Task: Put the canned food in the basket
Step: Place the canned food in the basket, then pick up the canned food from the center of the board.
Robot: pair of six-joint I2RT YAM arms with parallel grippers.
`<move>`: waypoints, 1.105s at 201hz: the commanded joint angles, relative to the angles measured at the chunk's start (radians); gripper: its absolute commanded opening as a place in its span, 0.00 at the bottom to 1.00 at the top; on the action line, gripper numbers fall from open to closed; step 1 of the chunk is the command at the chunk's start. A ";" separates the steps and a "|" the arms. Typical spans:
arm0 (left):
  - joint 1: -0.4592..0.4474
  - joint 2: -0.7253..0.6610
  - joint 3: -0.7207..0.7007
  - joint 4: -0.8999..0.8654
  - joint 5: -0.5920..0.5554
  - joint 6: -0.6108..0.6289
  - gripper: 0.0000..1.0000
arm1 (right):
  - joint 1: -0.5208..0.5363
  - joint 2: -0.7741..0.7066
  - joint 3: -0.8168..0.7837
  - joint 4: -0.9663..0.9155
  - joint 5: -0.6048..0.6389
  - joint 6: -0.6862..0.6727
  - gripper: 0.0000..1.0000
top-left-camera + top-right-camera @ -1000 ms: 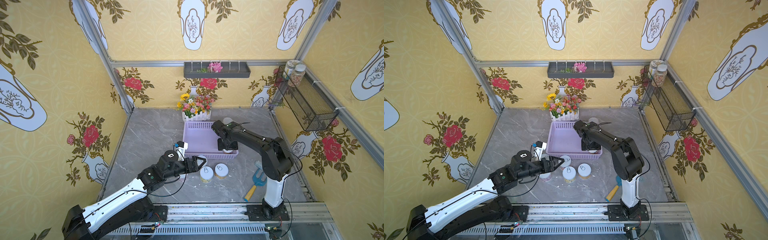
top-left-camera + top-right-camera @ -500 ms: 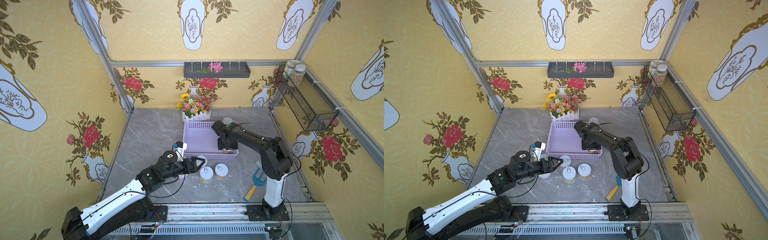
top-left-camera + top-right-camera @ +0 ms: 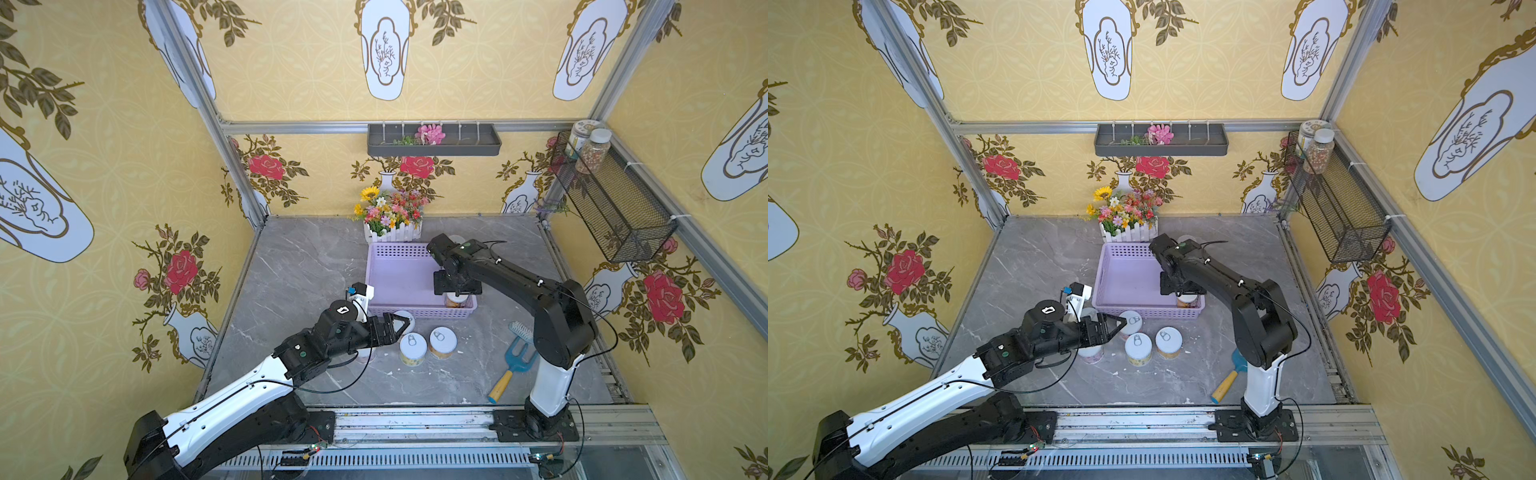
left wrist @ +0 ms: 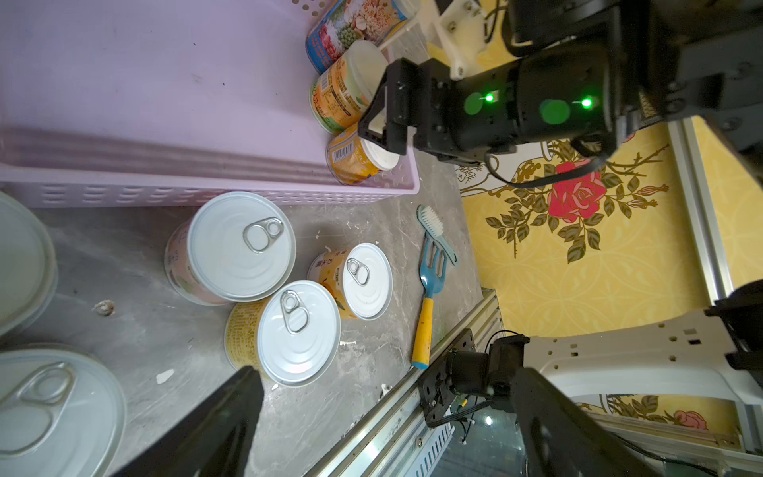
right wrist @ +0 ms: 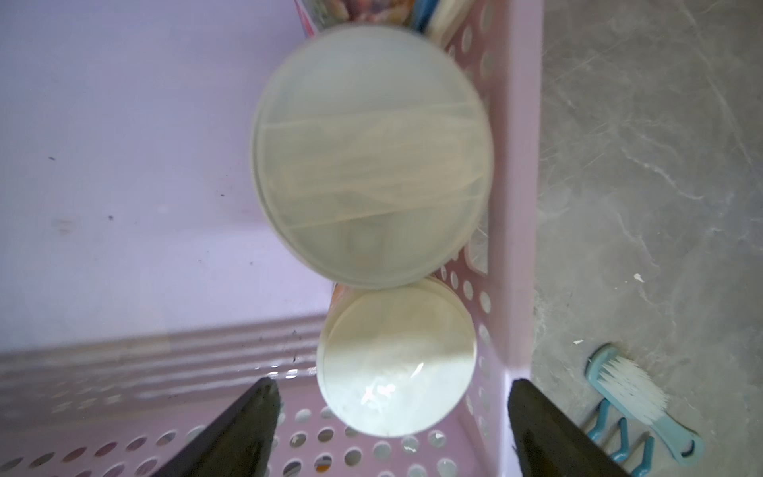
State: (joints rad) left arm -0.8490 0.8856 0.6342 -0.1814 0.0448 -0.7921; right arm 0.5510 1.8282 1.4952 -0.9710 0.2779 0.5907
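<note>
The lavender basket (image 3: 415,311) (image 3: 1125,278) stands mid-table. My right gripper (image 3: 457,291) (image 5: 392,386) hangs open over its front right corner, jaws wide on either side of a small white-lidded can (image 5: 396,363) (image 3: 456,300) without touching it. A taller white-lidded can (image 5: 371,165) and a colourful-label can (image 4: 355,24) stand beside it in the basket. In front of the basket stand three pull-tab cans (image 4: 241,245) (image 4: 299,330) (image 4: 367,281). My left gripper (image 3: 395,326) (image 4: 386,373) hovers open above them, holding nothing. Two more pull-tab cans (image 4: 24,264) (image 4: 53,413) sit under the left arm.
A blue hand fork with a yellow handle (image 3: 511,365) and a blue brush (image 3: 521,330) lie front right of the cans. A flower planter (image 3: 392,220) stands just behind the basket. A black wire basket (image 3: 615,208) with jars hangs on the right wall.
My right gripper's jaws have opened off the small white-lidded can, which stands in the basket's corner. The left arm has barely shifted.
</note>
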 commanded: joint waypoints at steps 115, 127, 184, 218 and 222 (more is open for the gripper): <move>0.002 0.269 0.277 -0.418 -0.246 0.149 1.00 | 0.237 -0.470 -0.251 0.043 -0.128 0.070 0.97; 0.002 0.280 0.293 -0.465 -0.284 0.122 1.00 | 0.255 -0.499 -0.284 0.077 -0.151 0.071 0.97; 0.022 0.364 0.314 -0.618 -0.391 0.040 1.00 | 0.384 -0.562 -0.397 0.300 -0.182 0.108 0.97; 0.046 0.422 0.329 -0.640 -0.402 0.050 1.00 | 0.395 -0.569 -0.417 0.360 -0.170 0.112 0.97; 0.049 0.424 0.328 -0.641 -0.405 0.050 1.00 | 0.395 -0.568 -0.413 0.354 -0.167 0.107 0.97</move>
State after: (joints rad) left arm -0.8112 1.2858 0.9558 -0.7757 -0.3275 -0.7341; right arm 0.9424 1.2598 1.0752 -0.6960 0.0940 0.7021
